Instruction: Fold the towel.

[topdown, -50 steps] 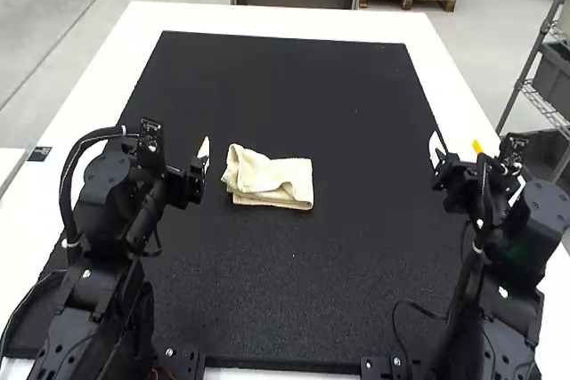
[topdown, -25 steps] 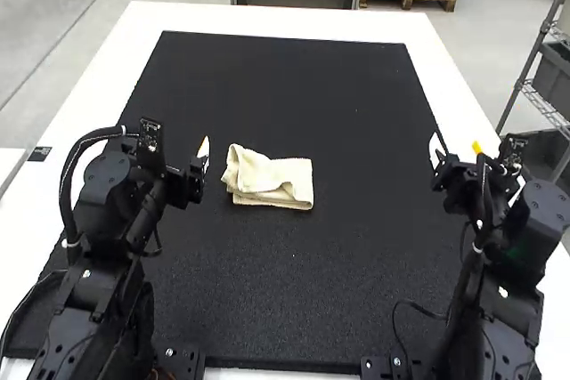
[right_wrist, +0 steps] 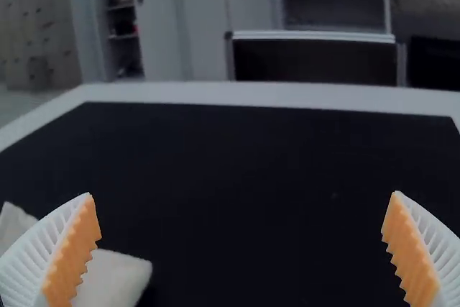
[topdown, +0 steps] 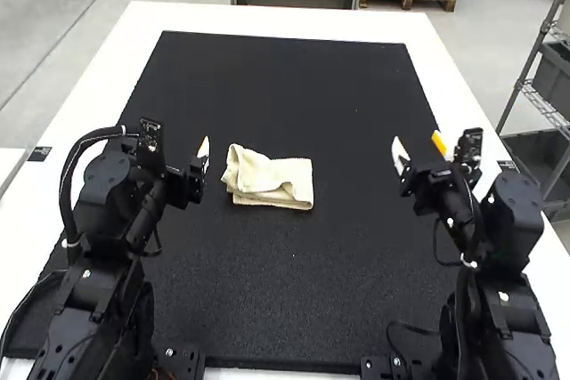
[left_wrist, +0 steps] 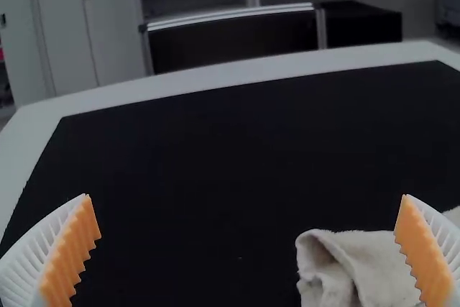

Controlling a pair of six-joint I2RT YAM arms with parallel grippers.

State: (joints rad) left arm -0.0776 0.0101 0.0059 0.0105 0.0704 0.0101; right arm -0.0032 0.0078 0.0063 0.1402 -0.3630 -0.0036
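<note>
We've got the towel (topdown: 283, 177) bundled on the black mat (topdown: 285, 86), one end rumpled. Left end effector (left_wrist: 246, 195) is wide open beside that end, probably so we can tidy it; right end effector (right_wrist: 243, 193), also open, sits well apart from the towel, likely for elbow room.

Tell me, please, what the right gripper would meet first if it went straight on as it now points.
The way looks free of the towel: the right gripper points over the black mat, though its height is hard to judge.
</note>
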